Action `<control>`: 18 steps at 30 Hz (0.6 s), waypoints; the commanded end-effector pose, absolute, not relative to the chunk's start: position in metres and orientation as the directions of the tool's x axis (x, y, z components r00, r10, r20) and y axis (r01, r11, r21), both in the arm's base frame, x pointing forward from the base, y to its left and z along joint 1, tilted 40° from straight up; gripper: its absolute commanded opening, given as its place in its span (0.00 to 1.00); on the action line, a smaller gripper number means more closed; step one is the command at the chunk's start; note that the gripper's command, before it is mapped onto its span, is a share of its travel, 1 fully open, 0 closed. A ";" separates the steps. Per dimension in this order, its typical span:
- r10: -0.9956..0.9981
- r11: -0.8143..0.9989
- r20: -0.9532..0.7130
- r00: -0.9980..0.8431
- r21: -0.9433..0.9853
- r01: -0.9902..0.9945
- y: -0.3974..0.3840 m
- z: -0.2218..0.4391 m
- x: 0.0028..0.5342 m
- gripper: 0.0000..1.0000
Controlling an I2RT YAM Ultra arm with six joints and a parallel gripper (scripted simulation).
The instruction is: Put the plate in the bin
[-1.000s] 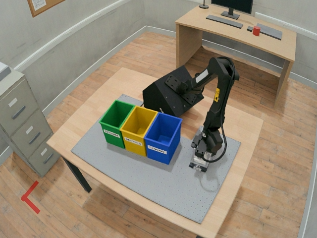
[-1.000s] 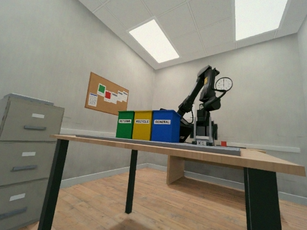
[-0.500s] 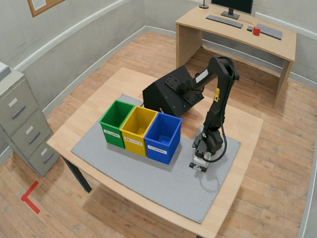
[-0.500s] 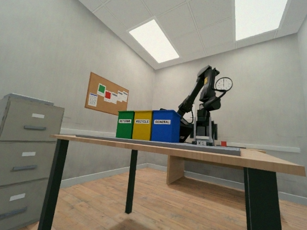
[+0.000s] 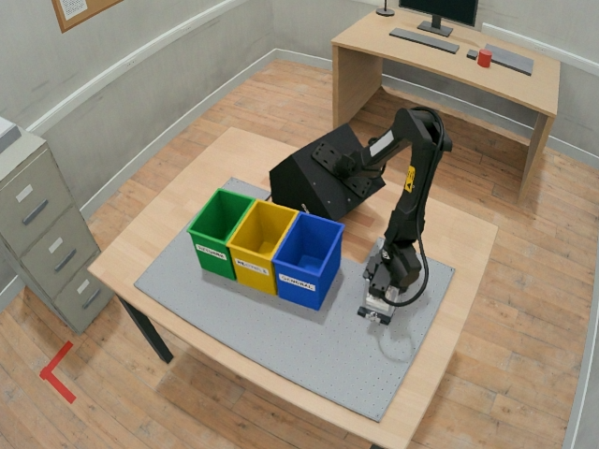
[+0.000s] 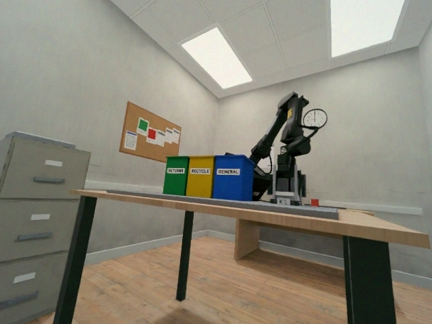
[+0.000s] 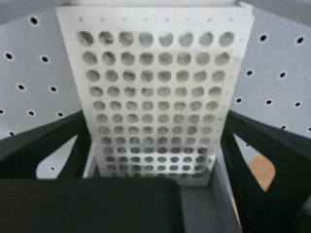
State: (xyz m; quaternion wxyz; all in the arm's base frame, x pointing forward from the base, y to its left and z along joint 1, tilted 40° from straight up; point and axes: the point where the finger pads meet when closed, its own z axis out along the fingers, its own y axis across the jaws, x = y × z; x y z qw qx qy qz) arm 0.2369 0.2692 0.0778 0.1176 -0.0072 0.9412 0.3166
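The white upper 96-well plate fills the wrist view, its rows of wells facing the camera. My gripper is shut on its two long sides, the dark fingers pressed against its edges. In the top view the gripper points straight down over stack rack K1 on the right part of the grey mat. In the exterior view rack K1 stands right of the bins with the gripper inside its posts. The lower plate is hidden under the upper one. The green RETURNS bin stands upright at the left end of the bin row.
The yellow RECYCLE bin and the blue GENERAL bin stand upright between the green bin and the rack. The arm's black base housing sits behind the bins. A small red cup stands on the far desk.
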 end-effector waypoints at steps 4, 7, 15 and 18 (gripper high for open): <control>0.072 0.796 -0.244 -0.967 0.599 -0.091 0.269 0.083 0.241 0.00; 0.072 0.796 -0.244 -0.967 0.599 -0.091 0.269 0.083 0.241 0.00; 0.072 0.796 -0.244 -0.967 0.599 -0.091 0.269 0.083 0.241 0.00; 0.081 0.799 -0.257 -0.963 0.595 -0.091 0.263 0.090 0.243 0.00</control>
